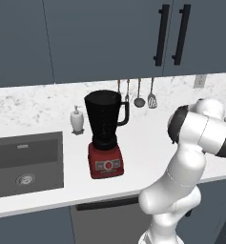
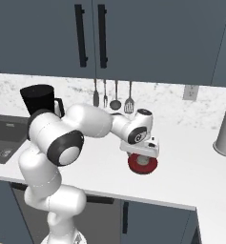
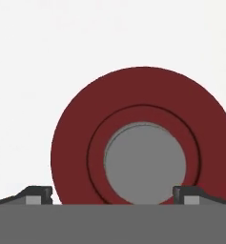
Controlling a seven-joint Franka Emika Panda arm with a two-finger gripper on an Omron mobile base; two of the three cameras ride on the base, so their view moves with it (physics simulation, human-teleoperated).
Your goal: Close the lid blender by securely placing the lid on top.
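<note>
Directly below the gripper (image 3: 112, 196), whose jaws stand wide apart and empty, lies the lid (image 3: 76, 143) flat on the counter (image 2: 190, 171), its grey knob (image 3: 145, 163) between the two fingertips (image 3: 38, 194) but off-centre, nearer one of them. Closing from here could catch the knob unevenly and let the lid tilt or slip. Both base views show the blender's (image 1: 105, 133) open top, well off to the gripper's left.

nothing you can actually read here, blender (image 1: 105, 138) control panel (image 1: 107, 165) has just blurry pale marks, no brand, no numbers, lid (image 3: 143, 138) plain red and grey
</note>
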